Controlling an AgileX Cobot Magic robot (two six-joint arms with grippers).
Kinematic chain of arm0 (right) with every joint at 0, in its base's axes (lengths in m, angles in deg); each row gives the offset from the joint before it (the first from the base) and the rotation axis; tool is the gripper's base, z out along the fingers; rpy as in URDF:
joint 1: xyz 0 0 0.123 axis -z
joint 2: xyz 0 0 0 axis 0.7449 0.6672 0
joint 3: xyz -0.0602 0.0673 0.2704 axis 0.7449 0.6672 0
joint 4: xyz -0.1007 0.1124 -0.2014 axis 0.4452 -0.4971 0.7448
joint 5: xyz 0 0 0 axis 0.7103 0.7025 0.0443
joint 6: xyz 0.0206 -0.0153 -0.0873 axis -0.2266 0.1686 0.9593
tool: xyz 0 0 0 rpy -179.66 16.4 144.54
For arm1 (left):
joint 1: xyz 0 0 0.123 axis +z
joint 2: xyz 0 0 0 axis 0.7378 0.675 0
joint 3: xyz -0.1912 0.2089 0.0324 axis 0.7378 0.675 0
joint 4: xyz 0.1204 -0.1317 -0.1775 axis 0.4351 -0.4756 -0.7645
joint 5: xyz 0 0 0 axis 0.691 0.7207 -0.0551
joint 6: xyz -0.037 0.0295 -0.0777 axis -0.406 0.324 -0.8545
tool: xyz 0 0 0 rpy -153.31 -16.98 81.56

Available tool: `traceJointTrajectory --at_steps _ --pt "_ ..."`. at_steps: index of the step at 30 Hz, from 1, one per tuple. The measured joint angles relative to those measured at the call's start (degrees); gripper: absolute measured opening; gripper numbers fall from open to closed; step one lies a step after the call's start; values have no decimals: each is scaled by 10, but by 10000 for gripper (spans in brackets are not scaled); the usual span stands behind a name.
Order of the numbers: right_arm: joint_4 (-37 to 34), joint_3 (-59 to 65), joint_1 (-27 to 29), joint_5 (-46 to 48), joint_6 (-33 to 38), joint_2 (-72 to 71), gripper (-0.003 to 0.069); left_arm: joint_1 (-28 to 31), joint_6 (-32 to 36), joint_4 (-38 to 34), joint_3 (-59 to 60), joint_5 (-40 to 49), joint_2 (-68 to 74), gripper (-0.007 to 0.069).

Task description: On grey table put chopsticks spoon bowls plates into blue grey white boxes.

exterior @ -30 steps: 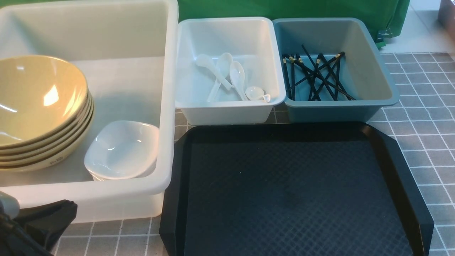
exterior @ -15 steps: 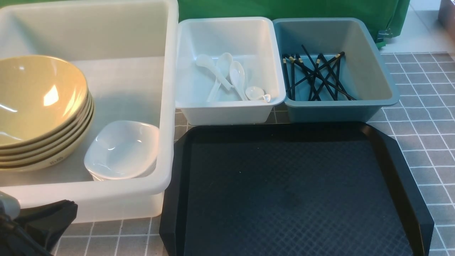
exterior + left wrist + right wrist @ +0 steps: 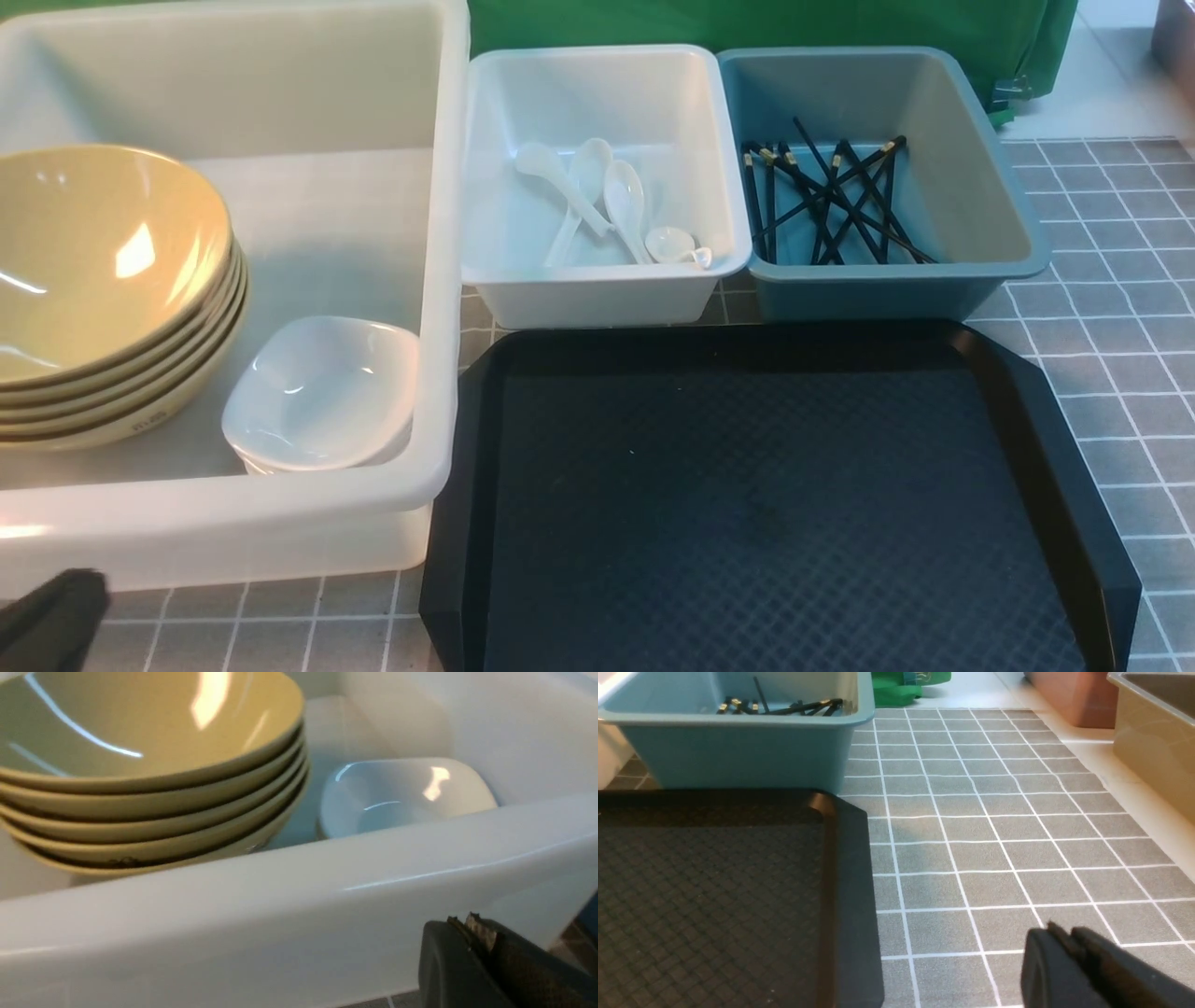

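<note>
Several stacked yellowish bowls [image 3: 98, 271] and stacked white plates [image 3: 322, 392] sit in the big whitish tub [image 3: 439, 280]. Several white spoons [image 3: 607, 201] lie in the white bin [image 3: 597, 289]. Several black chopsticks [image 3: 826, 201] lie crossed in the blue-grey bin [image 3: 1008, 215]. My left gripper [image 3: 462, 921] is shut and empty, low outside the tub's near wall [image 3: 280, 905]; the bowls [image 3: 154, 765] and plates [image 3: 402, 793] show beyond it. In the front view only a dark part of the left gripper [image 3: 51, 621] shows at the bottom left. My right gripper [image 3: 1062, 931] is shut and empty over the grey table [image 3: 994, 835].
A black textured tray [image 3: 766, 495] with cut corners lies empty in front of the two small bins; it also shows in the right wrist view [image 3: 714, 896]. A tan container [image 3: 1153, 737] and a reddish one [image 3: 1069, 695] stand past the table's right edge.
My left arm has drawn back and down; much less of it shows at the front view's bottom left. Nothing in the boxes has moved.
</note>
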Motion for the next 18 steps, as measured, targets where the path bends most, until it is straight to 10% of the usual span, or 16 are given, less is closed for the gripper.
traceJointTrajectory --at_steps 18 --pt "0 0 0 0 0 0 94 60 8 -53 43 -38 -11 -7"
